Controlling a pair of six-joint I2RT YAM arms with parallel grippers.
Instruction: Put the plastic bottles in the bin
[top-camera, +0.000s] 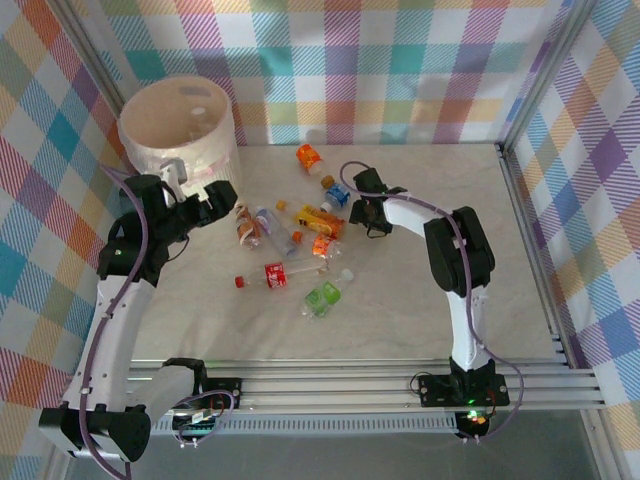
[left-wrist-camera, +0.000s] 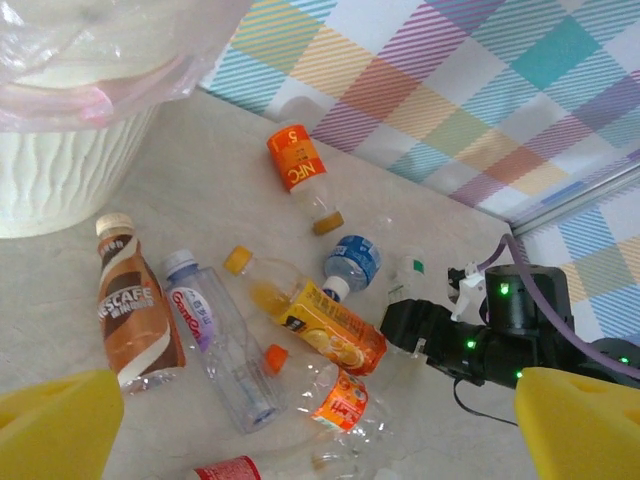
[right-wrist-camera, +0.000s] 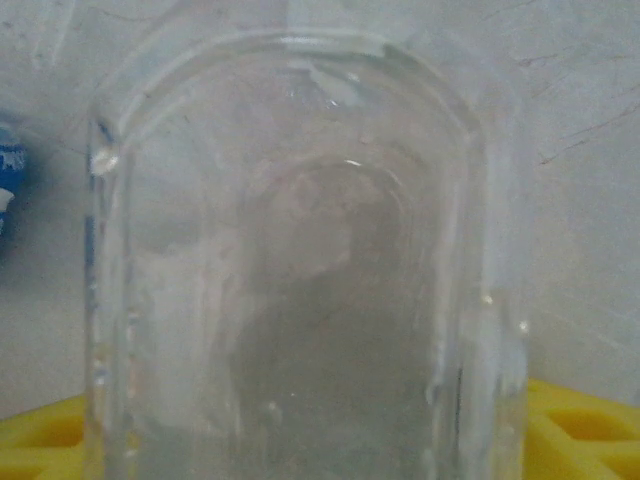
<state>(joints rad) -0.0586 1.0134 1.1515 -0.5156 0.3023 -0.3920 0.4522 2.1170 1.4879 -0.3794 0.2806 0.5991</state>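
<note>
My left tool (top-camera: 218, 198) hangs wide open just in front of the bin (top-camera: 170, 150), close to its wall. The plastic bottles (top-camera: 290, 240) lie scattered on the worktop (top-camera: 420, 330) to the right of the bin, the brown-labelled one (left-wrist-camera: 135, 315) nearest it and an orange-labelled one (top-camera: 308, 157) farther back. My right tool (top-camera: 355, 208) is at the side of the scatter away from the bin, with a clear bottle (right-wrist-camera: 300, 250) between its yellow fingers (right-wrist-camera: 580, 430), though I cannot tell whether it grips that bottle.
</note>
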